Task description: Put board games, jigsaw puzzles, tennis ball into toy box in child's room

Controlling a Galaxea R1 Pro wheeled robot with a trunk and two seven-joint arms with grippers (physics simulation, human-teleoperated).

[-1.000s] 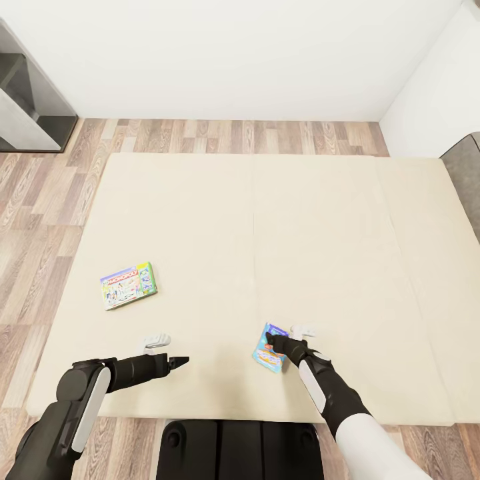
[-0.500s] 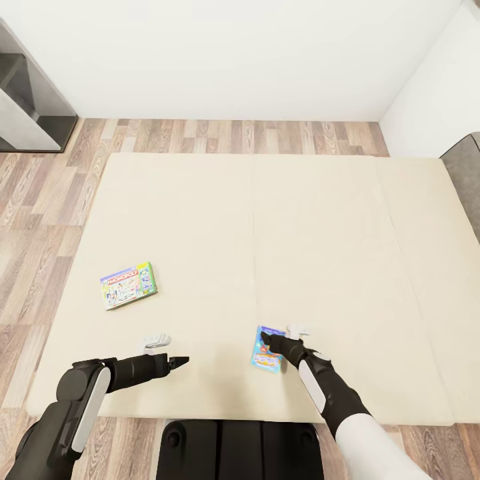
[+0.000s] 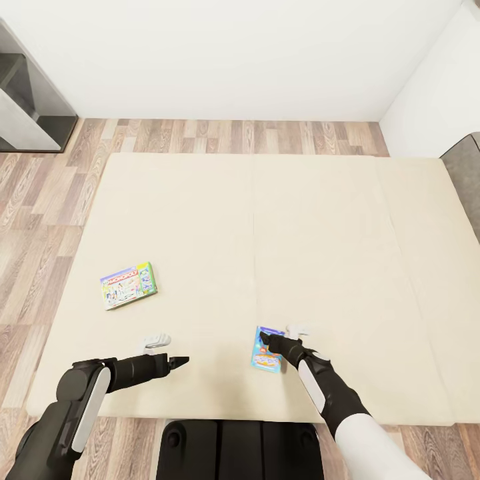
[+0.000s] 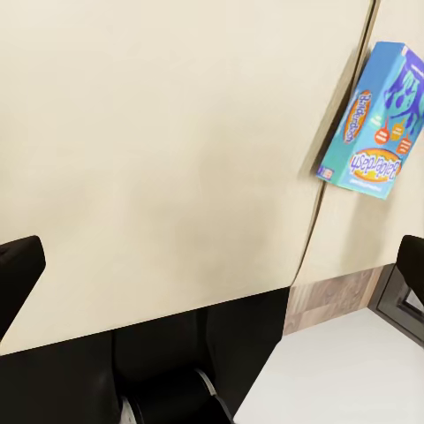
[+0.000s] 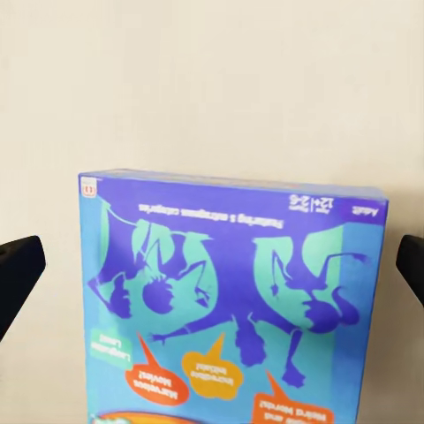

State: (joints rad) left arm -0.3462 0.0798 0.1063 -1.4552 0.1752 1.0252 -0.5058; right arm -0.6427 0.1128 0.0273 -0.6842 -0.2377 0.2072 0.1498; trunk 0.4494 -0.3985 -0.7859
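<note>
From the head view, the robot looks down on a big cream bed (image 3: 267, 267). The right hand (image 3: 268, 339) rests low over a blue game box (image 3: 265, 352) that lies flat on the bed near the front edge. The black tips sit right on top of the box. From here I cannot tell if the hand is open or closed. The left hand (image 3: 180, 361) hangs just above the bed, well apart from both boxes. A green game box (image 3: 129, 285) lies flat on the bed, past the left hand and out to its left. Wood floor (image 3: 40, 220) runs around the bed, and a white wall (image 3: 233, 53) stands behind it.

In the left wrist view, the left hand's two dark fingers (image 4: 18, 265) stand far apart, so this hand is open and holds nothing. The blue game box (image 4: 375, 124) lies on the bed far ahead of it.

In the right wrist view, the blue game box (image 5: 234, 300) sits just in front of the right hand. The two dark fingers (image 5: 16, 269) stand wide apart, one on each side of the box, so this hand is open and not squeezing it.
</note>
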